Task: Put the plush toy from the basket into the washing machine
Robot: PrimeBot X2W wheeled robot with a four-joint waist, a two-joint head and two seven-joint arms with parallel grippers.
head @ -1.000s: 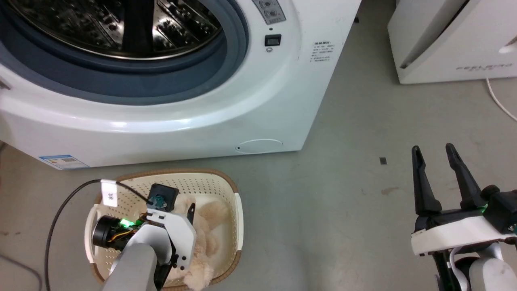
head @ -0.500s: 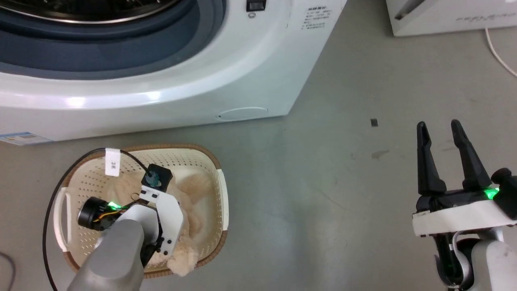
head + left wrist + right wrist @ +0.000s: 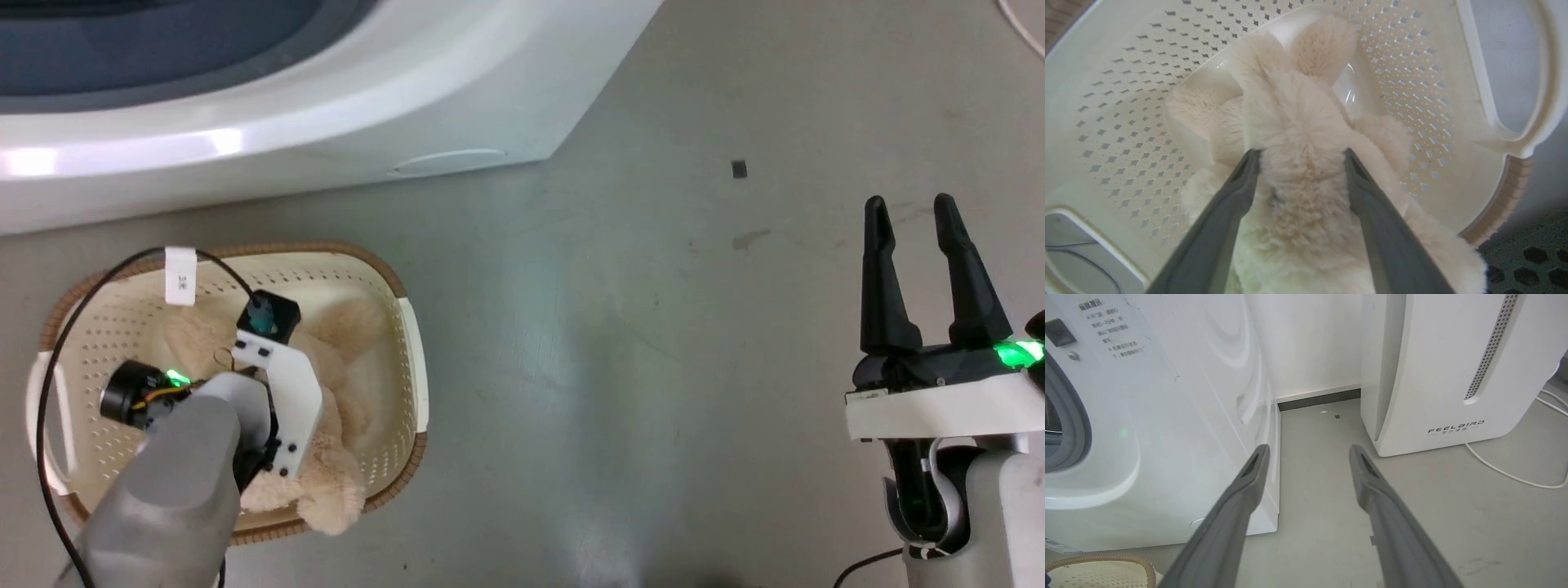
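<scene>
Grey concrete floor [image 3: 653, 367] carries the basket [image 3: 412, 351], which stands just in front of the washing machine [image 3: 326, 106]; the plush toy [image 3: 1298, 102] lies inside the basket, so no transfer has been made. Left gripper [image 3: 1300, 153] is lowered into the basket, fingers spread to either side of the toy's body, touching the fur but not clamped; right gripper [image 3: 909, 200] hangs released and empty, well apart. Remaining, by judgement: clamp, lift clear of the rim, carry to the machine, release inside.
</scene>
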